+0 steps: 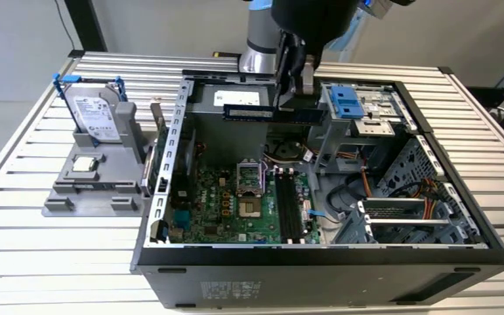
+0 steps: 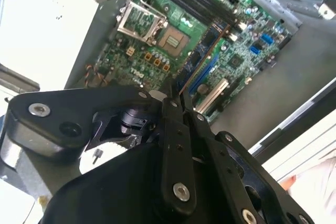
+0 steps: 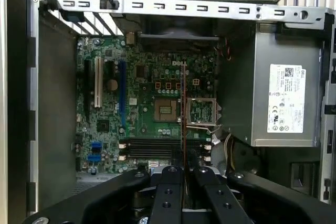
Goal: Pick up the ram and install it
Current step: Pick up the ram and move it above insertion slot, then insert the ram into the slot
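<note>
The ram (image 1: 250, 112), a long dark stick with black chips, hangs level above the open computer case (image 1: 322, 252), and my gripper (image 1: 291, 104) is shut on it near its middle. In both wrist views the stick shows, edge-on as a thin line in the first and at a slant with its chips in sight in the second, ram (image 3: 184, 108) and ram (image 2: 202, 59), running out from between the black fingers of the gripper (image 3: 184, 169) and gripper (image 2: 176, 92). Below it lies the green motherboard (image 3: 142, 103) with its long black memory slots (image 3: 163, 148), seen too as memory slots (image 1: 289, 210). The stick is well above the slots.
A silver hard drive (image 1: 94, 117) stands in a grey holder (image 1: 94, 187) at the exterior view's left, with a small chip (image 1: 84, 164) on it. Inside the case are the power supply (image 3: 278, 98), the processor socket (image 1: 249, 178), a blue drive cage (image 1: 348, 102) and loose cables (image 1: 357, 190).
</note>
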